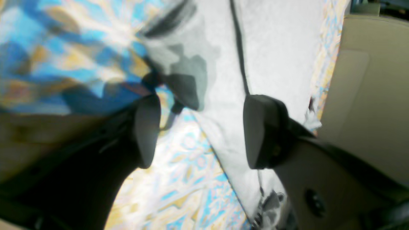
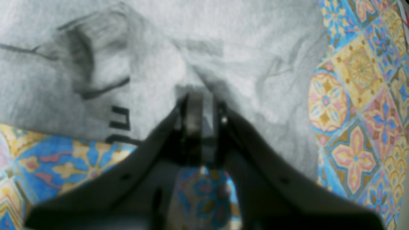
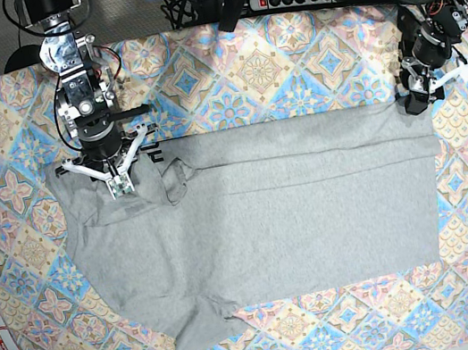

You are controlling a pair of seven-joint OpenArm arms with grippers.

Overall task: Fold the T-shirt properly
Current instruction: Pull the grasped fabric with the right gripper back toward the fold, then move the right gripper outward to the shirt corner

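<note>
The T-shirt (image 3: 259, 216) is spread mostly flat on the patterned tablecloth (image 3: 286, 57) covering the surface, plain grey side up, with the far edge already turned over along its length and a bit of black lettering (image 2: 119, 123) peeking out near the sleeve. The right pincer (image 2: 199, 108) is clenched, and it looks like a pinch of grey fabric is caught in it up at the collar and shoulder end, though the blur makes that hard to confirm. The left pincer (image 1: 201, 131) is released, jaws spread wide, parked over the far hem corner with nothing held. Handling-wise, it's thin cotton, so it's judged light, floppy and not slippery; it'll sag and wrinkle wherever it isn't supported. Best taken by corners and seams, both ends lifted together, so the fold line is kept straight.
</note>
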